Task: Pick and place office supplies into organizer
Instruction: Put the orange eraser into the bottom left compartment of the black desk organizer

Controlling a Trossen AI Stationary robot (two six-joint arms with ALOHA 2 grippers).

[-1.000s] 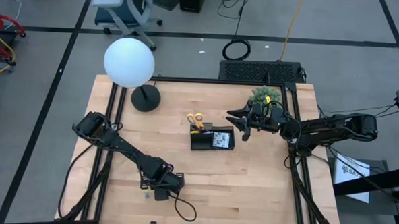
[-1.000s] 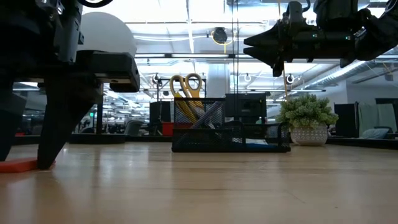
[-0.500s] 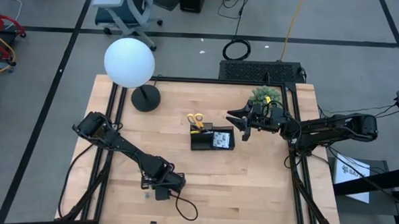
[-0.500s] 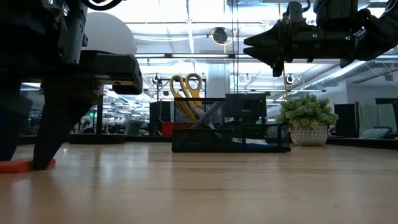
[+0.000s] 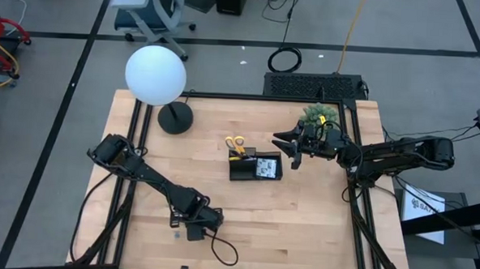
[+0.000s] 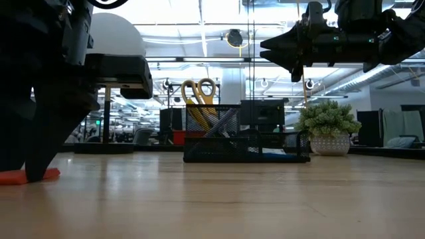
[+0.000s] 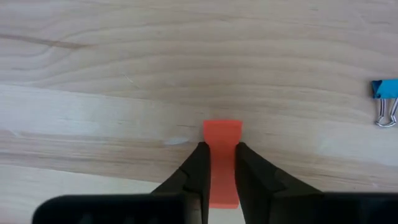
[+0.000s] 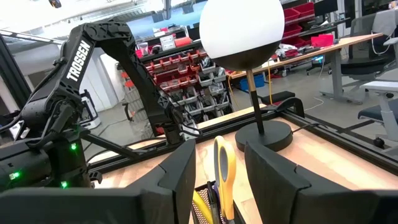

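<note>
Left pincer: we see it low on the wooden surface, near the front edge, its two dark fingers pinching a small red eraser-like piece that lies flat on the wood.
Binder clip: we see a blue one lying on the surface, apart from the red piece.
Lamp: we see its white globe and black round base at the back left of the surface.
Scissors: we see the yellow handles standing up out of the organizer's taller back compartment.
Organizer: we find it near the middle of the surface; in the low view a blue item lies in its lower front tray, too small for us to name.
Right pincer: we see it hanging in the air just right of the organizer, fingers spread and holding nothing.
Plant: we see the green spiky plant in a pale pot at the back right.
</note>
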